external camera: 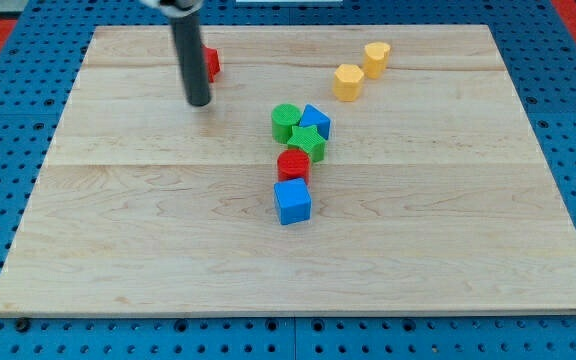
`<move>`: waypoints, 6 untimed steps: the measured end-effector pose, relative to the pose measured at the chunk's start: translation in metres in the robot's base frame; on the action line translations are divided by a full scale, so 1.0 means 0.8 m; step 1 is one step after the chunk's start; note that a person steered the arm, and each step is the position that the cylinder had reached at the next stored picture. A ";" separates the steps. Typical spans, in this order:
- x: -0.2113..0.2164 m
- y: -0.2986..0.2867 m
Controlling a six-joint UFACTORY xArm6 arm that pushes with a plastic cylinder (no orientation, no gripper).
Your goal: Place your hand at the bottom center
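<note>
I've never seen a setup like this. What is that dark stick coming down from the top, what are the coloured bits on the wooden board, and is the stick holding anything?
There is one picture, from a single camera looking down at a slant on a wooden board. The dark stick is the end of a robot arm. It has no hand, only a rod, and my tip slides over the board to push blocks. It holds nothing.

My tip stands near the view's top left, just beside a red block partly hidden behind the rod. In the middle lies a cluster: a green cylinder, a blue block, a green star, a red cylinder and a blue cube. Toward the view's top right sit two yellow blocks, side by side.
</note>
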State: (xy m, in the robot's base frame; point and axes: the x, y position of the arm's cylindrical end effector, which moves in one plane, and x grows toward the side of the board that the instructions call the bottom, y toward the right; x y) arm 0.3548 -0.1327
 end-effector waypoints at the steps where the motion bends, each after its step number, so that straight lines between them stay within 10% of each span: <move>1: 0.129 -0.005; 3: 0.328 0.087; 6: 0.308 0.197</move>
